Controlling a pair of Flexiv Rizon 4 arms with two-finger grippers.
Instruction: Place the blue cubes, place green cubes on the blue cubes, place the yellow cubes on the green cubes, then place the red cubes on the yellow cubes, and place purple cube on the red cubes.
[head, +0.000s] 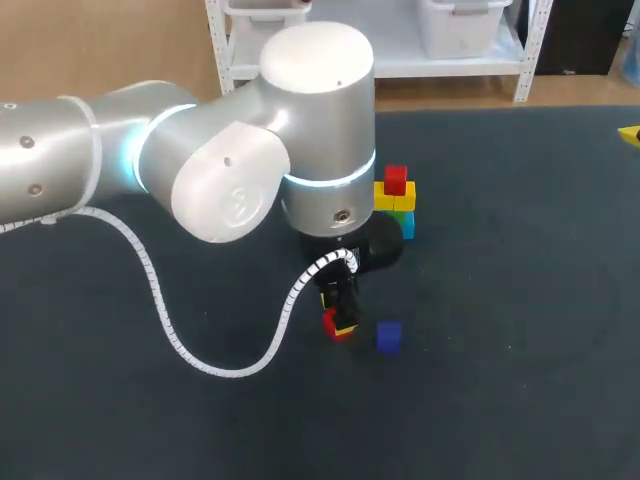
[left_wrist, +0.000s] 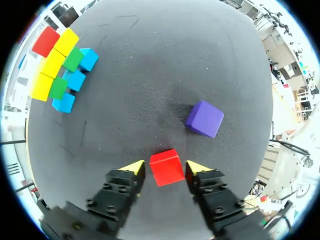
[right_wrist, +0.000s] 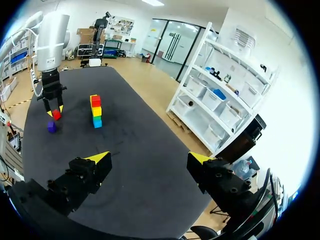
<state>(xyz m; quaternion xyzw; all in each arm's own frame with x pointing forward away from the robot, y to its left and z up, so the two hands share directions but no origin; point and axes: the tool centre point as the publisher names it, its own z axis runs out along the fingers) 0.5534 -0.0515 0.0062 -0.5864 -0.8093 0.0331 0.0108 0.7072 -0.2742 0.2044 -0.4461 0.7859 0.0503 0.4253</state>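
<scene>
Left gripper (left_wrist: 166, 168) straddles the red cube (left_wrist: 166, 167), fingers just clear of it; purple cube (left_wrist: 205, 118) at its one o'clock; right gripper (right_wrist: 150, 158) spread wide, empty.

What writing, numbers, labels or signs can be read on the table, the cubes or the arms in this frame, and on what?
No text can be read.
Red cube, purple cube, stacked cubes: plain coloured faces, no print.
Table: plain dark cover, no marks.
Left arm: a faint raised mark on its round cap, too faint to read.
</scene>
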